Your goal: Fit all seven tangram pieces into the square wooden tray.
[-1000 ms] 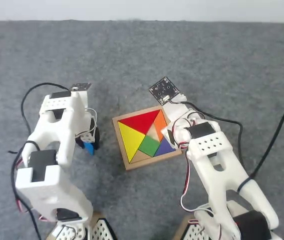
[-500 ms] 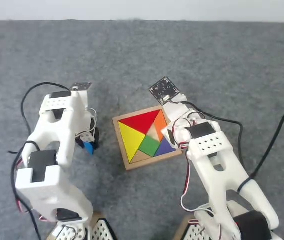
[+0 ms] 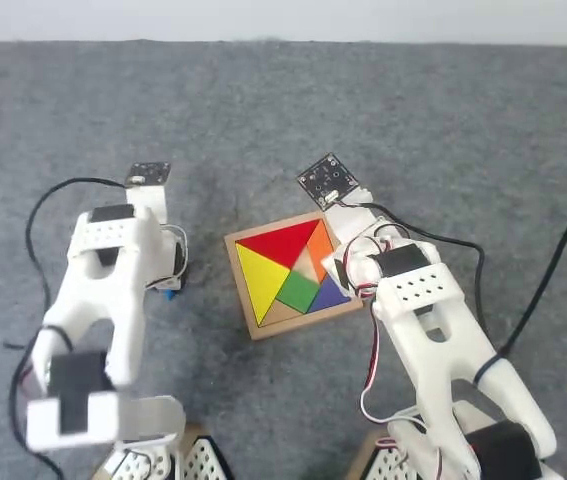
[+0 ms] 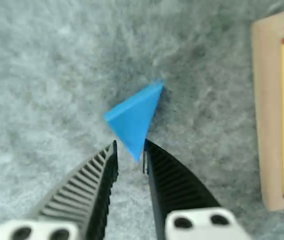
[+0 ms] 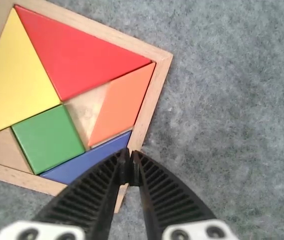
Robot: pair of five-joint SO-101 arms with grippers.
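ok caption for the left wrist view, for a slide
Left gripper is at a corner of the blue triangle, wooden tray nearby.

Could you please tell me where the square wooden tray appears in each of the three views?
High view: wooden tray lies mid-table, between the two arms.
Left wrist view: one rim strip at the frame's edge, past the blue triangle.
Right wrist view: at the right tool, most of it visible.
Shared landmark: the yellow triangle inside the tray.

The tray (image 5: 160,75) is made of pale matt wood, the blue piece (image 4: 134,117) smoothly painted, the grey cloth (image 3: 413,120) rough.
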